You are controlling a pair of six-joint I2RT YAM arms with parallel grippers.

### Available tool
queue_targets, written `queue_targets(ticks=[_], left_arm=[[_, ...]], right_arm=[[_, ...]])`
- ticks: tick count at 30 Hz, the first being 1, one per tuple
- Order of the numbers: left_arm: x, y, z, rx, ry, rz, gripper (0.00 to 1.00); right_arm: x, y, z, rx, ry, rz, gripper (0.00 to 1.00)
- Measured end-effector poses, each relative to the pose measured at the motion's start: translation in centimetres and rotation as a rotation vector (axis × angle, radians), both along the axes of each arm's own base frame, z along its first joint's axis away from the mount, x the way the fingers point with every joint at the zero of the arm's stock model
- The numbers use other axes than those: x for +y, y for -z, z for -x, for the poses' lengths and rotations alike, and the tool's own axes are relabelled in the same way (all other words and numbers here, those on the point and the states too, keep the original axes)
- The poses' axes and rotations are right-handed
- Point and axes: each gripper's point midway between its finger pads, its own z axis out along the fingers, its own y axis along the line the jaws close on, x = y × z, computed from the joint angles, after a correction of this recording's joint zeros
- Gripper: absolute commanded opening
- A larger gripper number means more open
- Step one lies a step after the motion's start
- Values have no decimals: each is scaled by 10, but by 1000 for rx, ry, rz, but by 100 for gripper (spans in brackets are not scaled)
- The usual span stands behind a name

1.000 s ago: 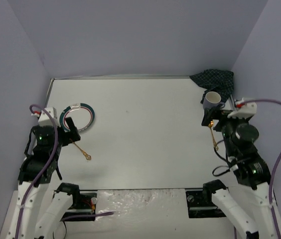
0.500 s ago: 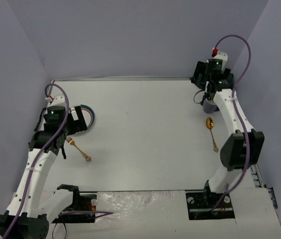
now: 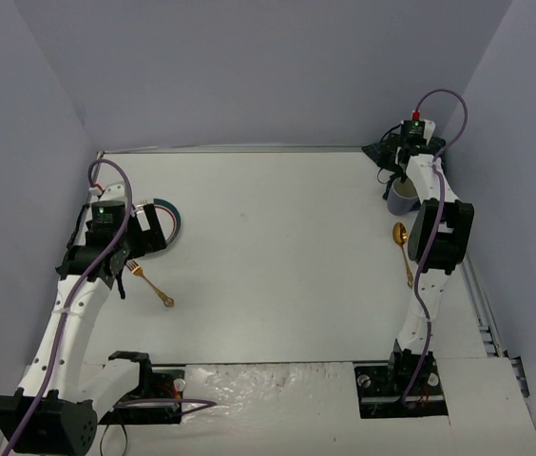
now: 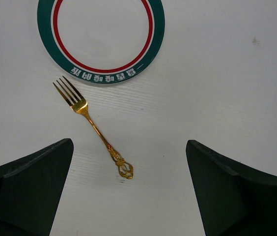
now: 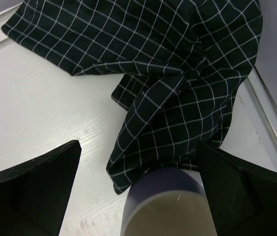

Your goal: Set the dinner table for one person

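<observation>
Both arms newly extended — left gripper (image 4: 128,147) above fork (image 4: 95,129), right gripper (image 5: 138,147) above checked cloth (image 5: 168,73) and, apparently, a mug (image 5: 165,196) — jaws wide apart, empty; setting not begun.

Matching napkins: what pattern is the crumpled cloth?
The cloth: dark green, thin white checks; clearest in right wrist view.

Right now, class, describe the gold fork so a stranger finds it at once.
On the large white tabletop, find the round green-and-red-rimmed plate at the left. Beside it lies the gold metal fork; its four tines set it apart from the gold spoon opposite.
</observation>
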Motion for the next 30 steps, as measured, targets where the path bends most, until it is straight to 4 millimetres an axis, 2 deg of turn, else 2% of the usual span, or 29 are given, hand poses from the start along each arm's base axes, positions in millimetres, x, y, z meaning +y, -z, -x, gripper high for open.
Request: queue_targets(ticks=[6, 10, 17, 20, 22, 24, 28, 30], left_arm=[[-1, 7, -2, 26, 5, 10, 97], [-1, 8, -2, 30, 6, 14, 97], [-1, 8, -2, 33, 6, 15, 97], [-1, 8, -2, 33, 6, 15, 97], [-1, 8, -2, 33, 6, 15, 97], [-1, 8, -2, 33, 6, 15, 97], [-1, 8, -2, 33, 6, 15, 97], [-1, 8, -2, 33, 5, 16, 97]], right_arm=[[-14, 6, -9, -5, 29, 15, 99], [-22, 13, -14, -7, 39, 16, 96], [-36, 38, -24, 11, 45, 25, 66], [-37, 38, -27, 9, 35, 31, 47], [-38, 36, -29, 1, 24, 29, 28], [-37, 35, -32, -8, 9, 25, 17], [-32, 33, -37, -23, -31, 18, 3], [-29, 32, -40, -32, -52, 18, 0]])
